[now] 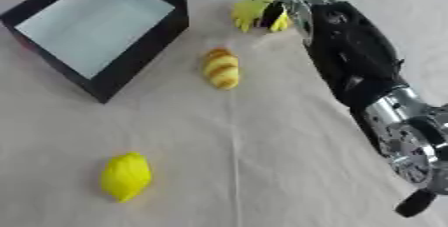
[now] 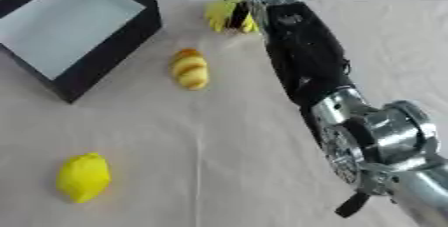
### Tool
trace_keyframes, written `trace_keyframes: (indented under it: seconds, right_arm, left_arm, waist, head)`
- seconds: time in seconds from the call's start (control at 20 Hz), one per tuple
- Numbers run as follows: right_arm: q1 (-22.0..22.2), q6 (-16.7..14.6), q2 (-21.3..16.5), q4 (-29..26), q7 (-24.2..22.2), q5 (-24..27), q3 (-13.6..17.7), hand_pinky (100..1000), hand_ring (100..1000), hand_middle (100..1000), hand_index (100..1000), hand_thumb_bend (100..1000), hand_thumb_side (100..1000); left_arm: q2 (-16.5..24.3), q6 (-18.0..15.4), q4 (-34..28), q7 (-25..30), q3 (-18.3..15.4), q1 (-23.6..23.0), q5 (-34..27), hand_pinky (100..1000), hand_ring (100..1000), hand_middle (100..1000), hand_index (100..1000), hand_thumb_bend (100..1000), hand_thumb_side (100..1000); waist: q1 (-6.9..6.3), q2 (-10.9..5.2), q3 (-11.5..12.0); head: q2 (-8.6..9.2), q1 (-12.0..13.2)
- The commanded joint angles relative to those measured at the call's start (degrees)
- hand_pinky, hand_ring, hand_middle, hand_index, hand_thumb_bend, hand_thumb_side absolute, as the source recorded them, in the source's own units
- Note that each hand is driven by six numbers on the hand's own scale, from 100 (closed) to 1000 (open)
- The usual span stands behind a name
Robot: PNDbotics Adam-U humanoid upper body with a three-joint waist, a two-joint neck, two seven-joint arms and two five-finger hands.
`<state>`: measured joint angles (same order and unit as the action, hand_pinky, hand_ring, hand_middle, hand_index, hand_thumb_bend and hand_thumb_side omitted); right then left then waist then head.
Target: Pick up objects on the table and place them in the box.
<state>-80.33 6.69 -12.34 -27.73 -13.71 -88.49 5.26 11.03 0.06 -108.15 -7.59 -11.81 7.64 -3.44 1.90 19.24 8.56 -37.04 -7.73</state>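
Right arm [image 1: 350,61] is extended from the lower right toward the far edge of the table [image 1: 262,171]. Right hand [image 1: 278,13] is seen at the far end of it, on a yellow thing [image 1: 252,11] that lies near the far table edge, to the right of the box [image 1: 140,53]. Dark fingers are seen across the yellow thing's right half, with yellow showing on both sides of them. Whether the fingers are curled round it or just laid on it cannot be told; the hand is mostly hidden behind the wrist.

Box is black-walled with a pale inside, open on top, set askew at the far left; nothing is seen in it. A bread roll [image 1: 221,68], yellow with brown stripes, is laid on the cloth just right of the box's near corner, nearer than the hand and well apart from it. A lemon [image 1: 126,176] is placed at the near left, far from the hand, the box and the roll.

Left hand is not shown in either view.
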Motion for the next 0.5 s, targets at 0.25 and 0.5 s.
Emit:
trace_keyframes:
  seconds: [0.25, 0.5]
  right_arm:
    - [-0.6, -2.2, -1.5, -0.2, 7.2, -0.1, -0.9, 766, 626, 532, 642, 423, 249]
    - [-0.5, -3.1, -1.6, 1.9, 12.0, 1.6, -1.2, 736, 565, 468, 549, 420, 227]
  left_arm:
    - [0.4, 0.0, -1.0, 0.6, 0.0, 0.4, 0.4, 885, 763, 796, 793, 134, 872]
    - [0.5, 0.0, -1.1, 0.7, 0.0, 0.4, 0.4, 886, 763, 792, 793, 135, 871]
  waist:
    - [-0.18, -0.91, 0.0]
    - [-0.10, -1.00, 0.0]
  head:
    - [0.28, -0.1]
    - [-0.25, 0.0]
